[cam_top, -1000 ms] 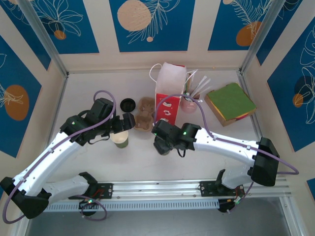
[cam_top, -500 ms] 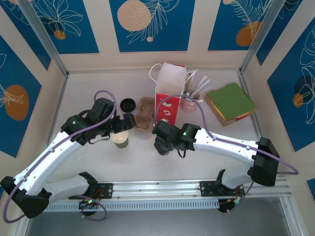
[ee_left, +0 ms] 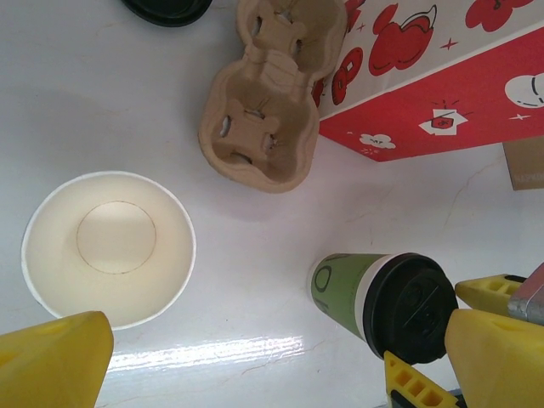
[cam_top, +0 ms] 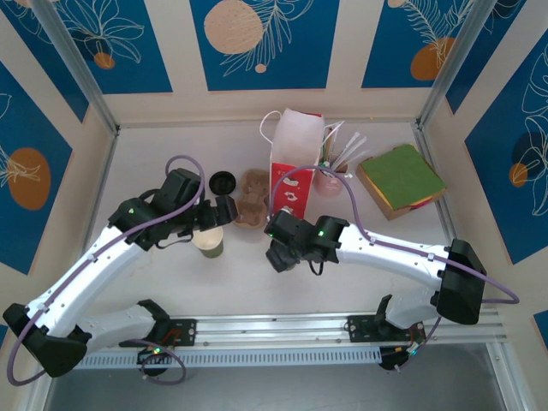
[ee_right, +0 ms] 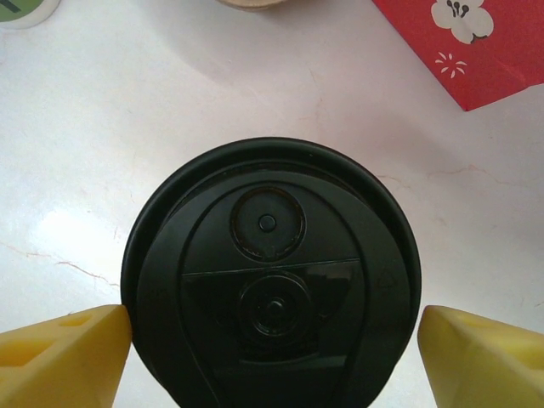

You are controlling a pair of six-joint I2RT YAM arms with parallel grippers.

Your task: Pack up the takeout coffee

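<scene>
The takeout coffee (ee_right: pixel 270 272), a small green paper cup with a round black lid, stands upright on the white table just in front of the red-and-white bag (cam_top: pixel 295 163). My right gripper (ee_right: pixel 272 357) comes down over it, a yellow fingertip against each side of the lid, shut on it. In the left wrist view the takeout coffee (ee_left: pixel 382 302) shows its green wall, with the right gripper's fingers (ee_left: pixel 489 289) at the lid. My left gripper (ee_left: pixel 272 374) hangs open above the table next to a lidless green cup (ee_left: pixel 108 246) with a cream inside.
A brown pulp cup carrier (cam_top: pixel 251 210) lies between the lidless cup (cam_top: pixel 208 242) and the bag. A loose black lid (cam_top: pixel 222 181) sits behind it. A pink holder with cutlery (cam_top: pixel 330 180) and a green pad stack (cam_top: pixel 401 178) stand at the back right.
My right gripper has stayed almost in place with the lidded cup between its fingers. The left arm has barely moved.
</scene>
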